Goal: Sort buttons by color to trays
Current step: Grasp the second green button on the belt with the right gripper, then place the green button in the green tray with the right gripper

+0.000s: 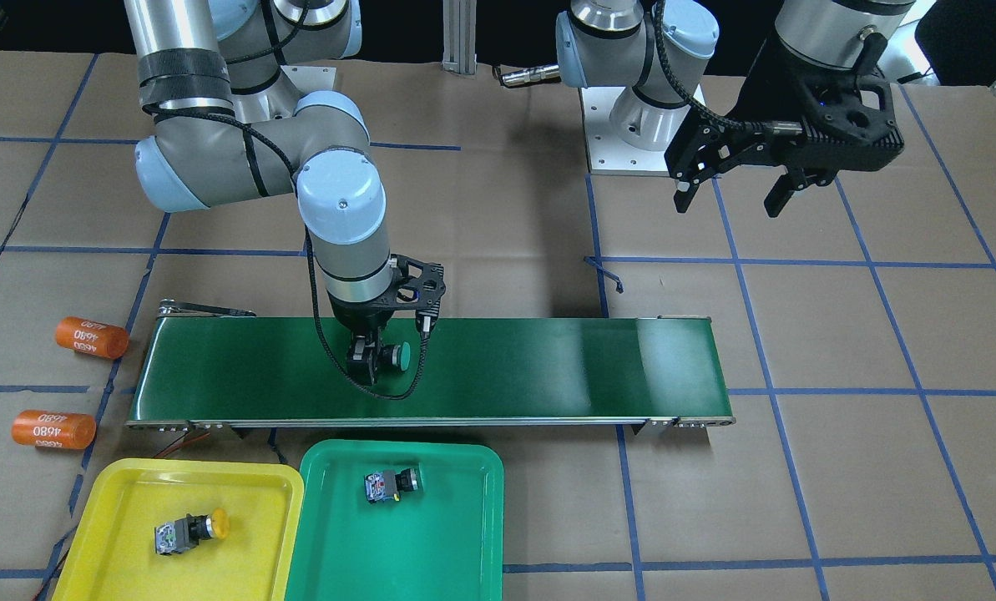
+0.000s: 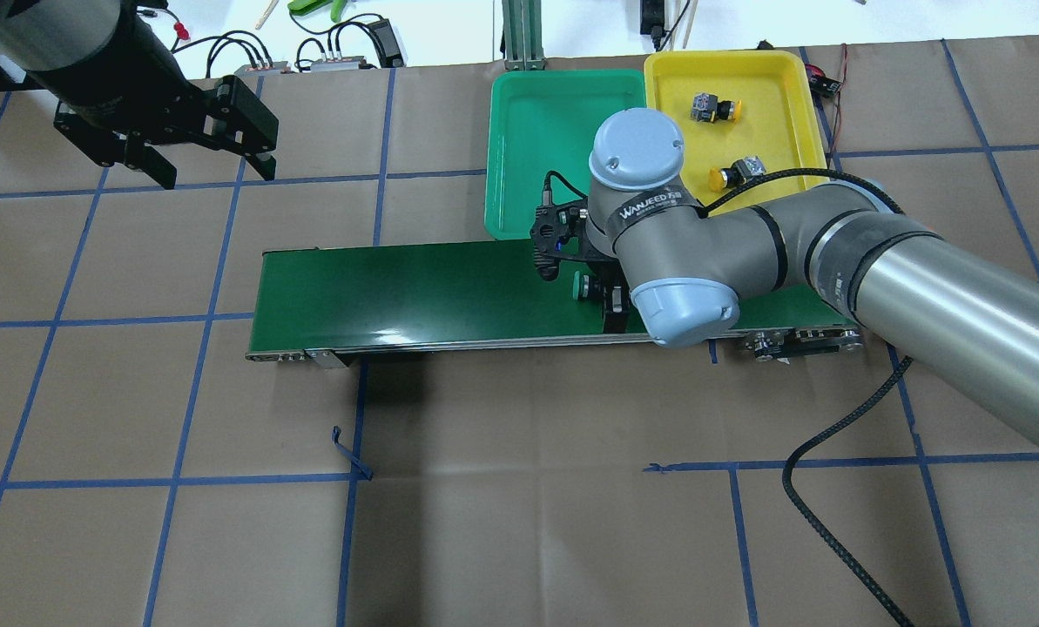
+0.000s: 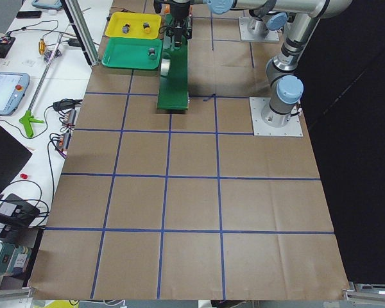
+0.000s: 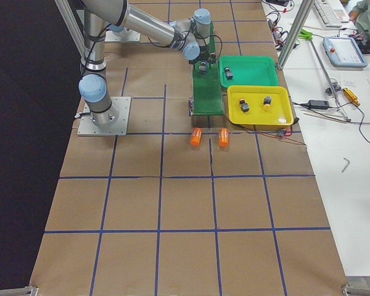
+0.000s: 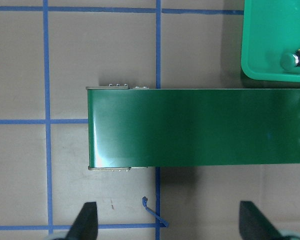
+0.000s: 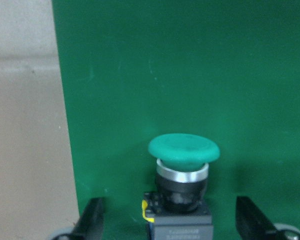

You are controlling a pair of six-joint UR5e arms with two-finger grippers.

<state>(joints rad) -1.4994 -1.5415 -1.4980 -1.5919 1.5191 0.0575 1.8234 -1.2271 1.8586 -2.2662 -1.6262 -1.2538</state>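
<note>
green button: seen on conveyor belt, centred between fingers of right gripper, untouched
right gripper: released
left gripper: released, empty, raised toward desk's left edge

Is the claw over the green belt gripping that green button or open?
Open. The right gripper has its fingers apart on either side of the green button, with conveyor belt showing in both gaps.

My table is covered in brown paper gridded with blue tape. A long dark green conveyor belt lies across it. Along the belt's far side a shallow yellow plastic tray and a shallow green plastic tray sit side by side. Off the belt's end on my right lie an orange cylinder marked 4680 and a second orange cylinder.
</note>
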